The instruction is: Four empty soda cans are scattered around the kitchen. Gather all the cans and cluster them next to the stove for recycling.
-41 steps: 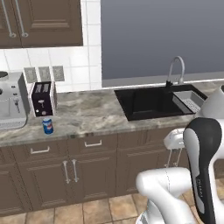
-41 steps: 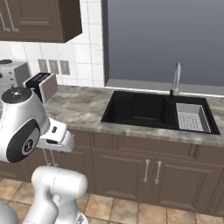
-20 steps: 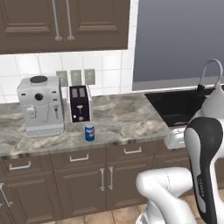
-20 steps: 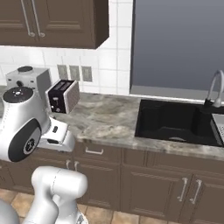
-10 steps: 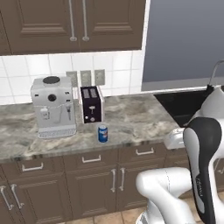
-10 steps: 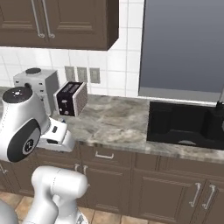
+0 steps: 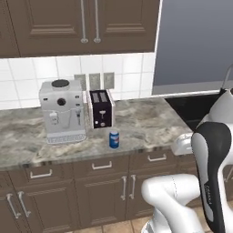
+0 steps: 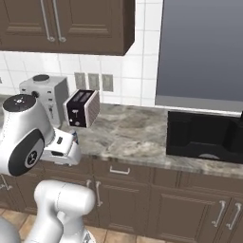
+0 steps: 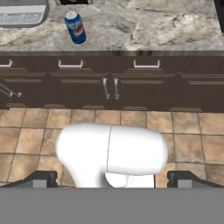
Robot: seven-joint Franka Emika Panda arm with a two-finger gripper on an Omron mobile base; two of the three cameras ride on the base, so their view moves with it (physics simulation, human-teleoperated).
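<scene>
Marble counter (image 7: 141, 123), blue can (image 7: 114, 139) hidden from right base, gripper (image 9: 112, 178) open

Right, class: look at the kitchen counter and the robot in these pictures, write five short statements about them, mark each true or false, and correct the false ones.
1. The blue soda can stands upright on the counter. True.
2. The can lies in front of the toaster, near the counter's front edge. True.
3. The gripper is closed around the can. False: its jaws stand wide open and empty, well away from the can, above the floor.
4. The coffee machine stands to the right of the toaster in the left base view. False: it stands to the toaster's left.
5. The toaster is red. False: it is black with pale sides.
</scene>
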